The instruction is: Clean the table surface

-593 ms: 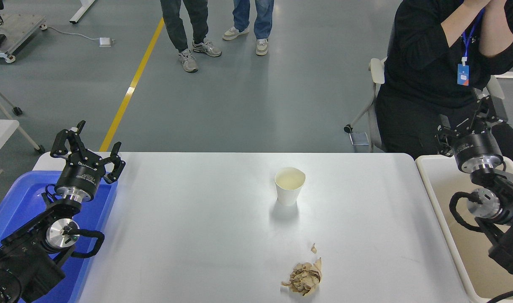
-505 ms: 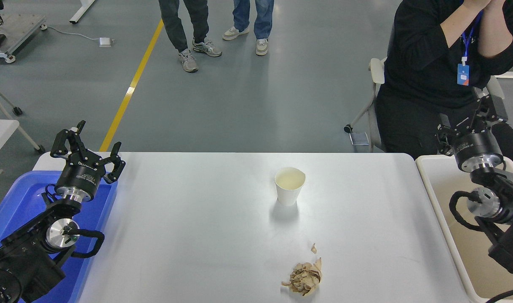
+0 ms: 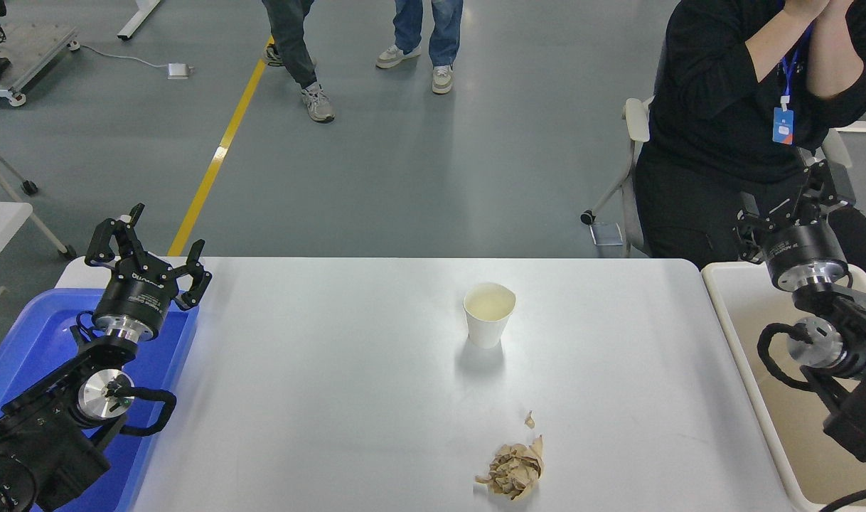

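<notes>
Nothing cleared yet from the surface [image 3: 348, 398].

The white surface fills the frame's lower middle, with a paper cup [image 3: 488, 313] at centre and crumpled brown paper [image 3: 512, 471] lower down. My left tool [image 3: 146, 247] spreads wide at left; my right tool [image 3: 790, 203], right edge, I cannot tell. No writing reads clearly.

Right pincer [image 3: 795, 203] fingers lost against dark clothing

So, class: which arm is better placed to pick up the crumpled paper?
Probably the right gripper: the crumpled paper lies right of the table's middle. The left gripper hangs over the blue tub.
</notes>
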